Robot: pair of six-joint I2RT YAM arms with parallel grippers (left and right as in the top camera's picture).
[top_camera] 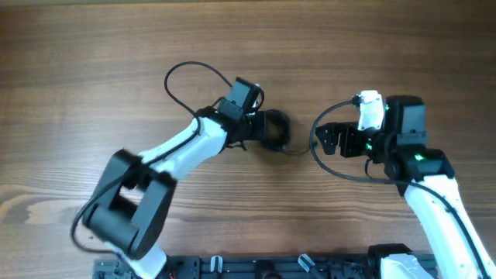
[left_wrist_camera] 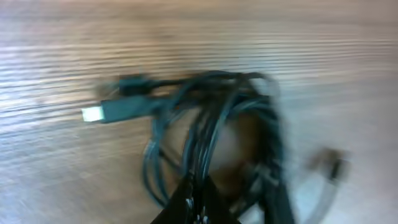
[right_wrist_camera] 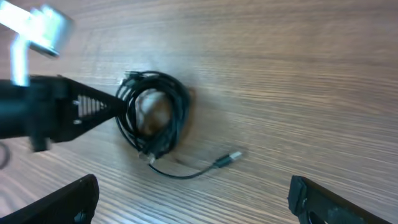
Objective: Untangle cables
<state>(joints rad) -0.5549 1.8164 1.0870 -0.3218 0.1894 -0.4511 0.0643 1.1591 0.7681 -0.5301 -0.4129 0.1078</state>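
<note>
The cables [top_camera: 277,130] form a small black coil at the table's centre. In the left wrist view the coil [left_wrist_camera: 217,124] lies blurred just ahead, with a silver-tipped plug [left_wrist_camera: 93,114] sticking out to the left. My left gripper [left_wrist_camera: 199,202] is shut on several strands at the near side of the coil, and overhead it [top_camera: 263,130] sits at the coil's left edge. The right wrist view shows the coil [right_wrist_camera: 155,115] with a loose plug end [right_wrist_camera: 233,157] trailing toward me. My right gripper [right_wrist_camera: 193,202] stands open, apart from the coil [top_camera: 325,139].
Bare wooden table [top_camera: 93,70] surrounds the coil. The left arm's own thicker black cable [top_camera: 186,74] loops above its wrist, and the right arm's cable [top_camera: 325,159] curves between the right gripper and the coil. The left gripper's finger [right_wrist_camera: 93,106] reaches in from the left.
</note>
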